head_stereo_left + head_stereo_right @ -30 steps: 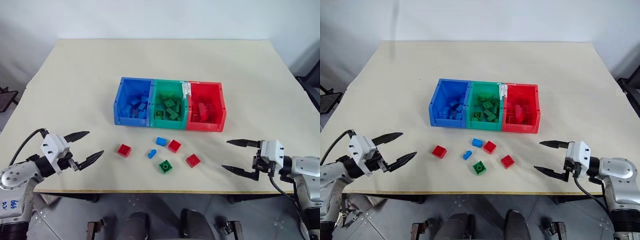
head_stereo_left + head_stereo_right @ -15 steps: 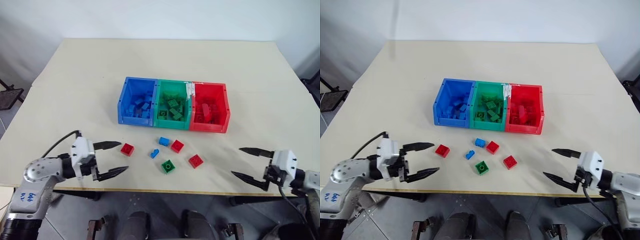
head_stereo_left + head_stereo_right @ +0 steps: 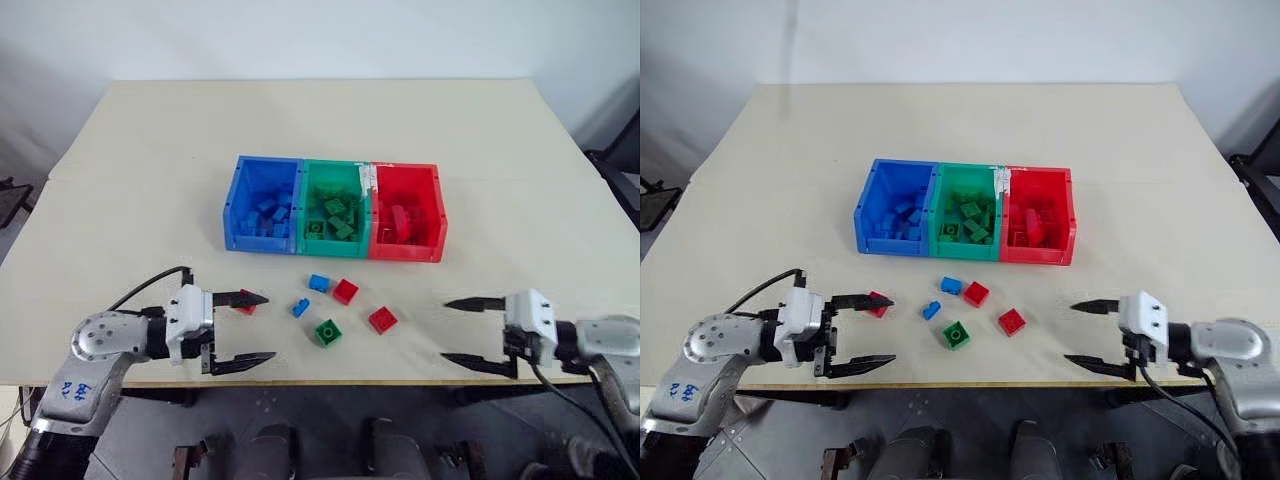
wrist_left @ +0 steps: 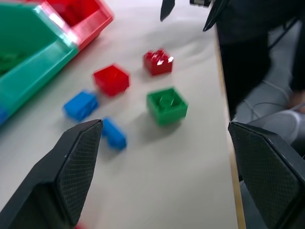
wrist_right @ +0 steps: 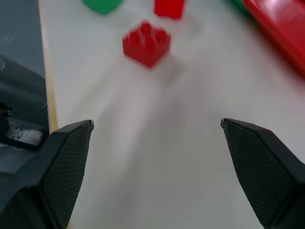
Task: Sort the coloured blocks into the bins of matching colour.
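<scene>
Six studded blocks [image 3: 328, 331], red, blue and green, lie at six o'clock of the joined bins [image 3: 337, 210]; both grippers, left [image 3: 245, 328] and right [image 3: 463, 331], gape empty.

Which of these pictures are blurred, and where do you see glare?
Right wrist view: the red block and table are smeared. Left wrist view: mildly soft. Eye views: sharp, soft shadows under the bins.

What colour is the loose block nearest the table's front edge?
Green: the green block shows best in the left wrist view.
</scene>
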{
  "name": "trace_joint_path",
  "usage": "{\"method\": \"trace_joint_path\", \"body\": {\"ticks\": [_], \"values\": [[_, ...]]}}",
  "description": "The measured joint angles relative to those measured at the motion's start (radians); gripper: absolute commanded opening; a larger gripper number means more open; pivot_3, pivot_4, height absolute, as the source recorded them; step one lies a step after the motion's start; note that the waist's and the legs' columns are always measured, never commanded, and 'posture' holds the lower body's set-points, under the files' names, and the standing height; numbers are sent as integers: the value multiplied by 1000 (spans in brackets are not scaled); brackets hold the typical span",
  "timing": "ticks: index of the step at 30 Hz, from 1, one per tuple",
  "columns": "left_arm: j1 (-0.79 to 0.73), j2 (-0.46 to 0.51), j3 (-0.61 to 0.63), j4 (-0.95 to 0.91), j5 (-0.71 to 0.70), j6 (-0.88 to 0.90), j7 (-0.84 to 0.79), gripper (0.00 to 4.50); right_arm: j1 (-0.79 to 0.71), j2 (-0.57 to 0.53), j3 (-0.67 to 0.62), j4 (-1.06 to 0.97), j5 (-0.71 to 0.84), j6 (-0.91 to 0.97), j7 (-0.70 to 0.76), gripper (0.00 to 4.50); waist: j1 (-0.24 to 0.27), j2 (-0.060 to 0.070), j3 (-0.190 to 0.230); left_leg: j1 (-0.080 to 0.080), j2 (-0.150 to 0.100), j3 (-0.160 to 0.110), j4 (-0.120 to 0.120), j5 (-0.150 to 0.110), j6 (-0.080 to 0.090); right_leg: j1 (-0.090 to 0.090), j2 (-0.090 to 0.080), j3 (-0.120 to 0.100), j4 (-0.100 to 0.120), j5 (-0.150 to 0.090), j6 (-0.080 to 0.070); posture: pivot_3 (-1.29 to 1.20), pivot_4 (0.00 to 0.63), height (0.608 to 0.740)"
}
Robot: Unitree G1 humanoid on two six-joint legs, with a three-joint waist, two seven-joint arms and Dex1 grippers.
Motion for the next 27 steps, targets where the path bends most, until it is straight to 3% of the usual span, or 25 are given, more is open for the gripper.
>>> {"method": "trace_joint_path", "body": {"ticks": [7, 12, 15, 23, 27], "values": [[95, 7, 91, -36, -4, 1, 34, 4463, -235, 70, 222, 160, -122, -67, 93, 4500, 8, 0, 0, -2, -2, -2, 0, -1, 1, 0, -1, -1, 0, 0, -1, 0, 150, 740], [128, 5, 120, -74, -19, 10, 57, 4463, -372, 149, 288, 319, -163, -141, 148, 4500, -1, 0, 0, -2, -1, -2, 0, -1, 0, -1, 0, -2, 0, 0, -1, 0, 150, 740], [156, 4, 133, -81, -19, 9, 62, 4500, -399, 182, 306, 359, -164, -168, 167, 3897, -2, 0, 0, -1, 0, -1, 0, -2, 0, -1, 0, -2, 0, -1, -1, 0, 150, 740], [182, -25, 133, -86, -22, 9, 84, 4500, -368, 189, 296, 353, -124, -151, 187, 1406, 1, 0, 0, -1, 0, -1, 1, -2, 0, -1, 0, -2, 0, 0, -1, 0, 150, 740], [150, -67, 134, -97, -59, 32, 133, 4500, -343, 182, 203, 287, -39, -23, 127, 1409, 1, 0, 0, -1, 0, -2, 1, -2, -1, -1, 0, -2, 0, 0, -1, 0, 150, 740]]}}
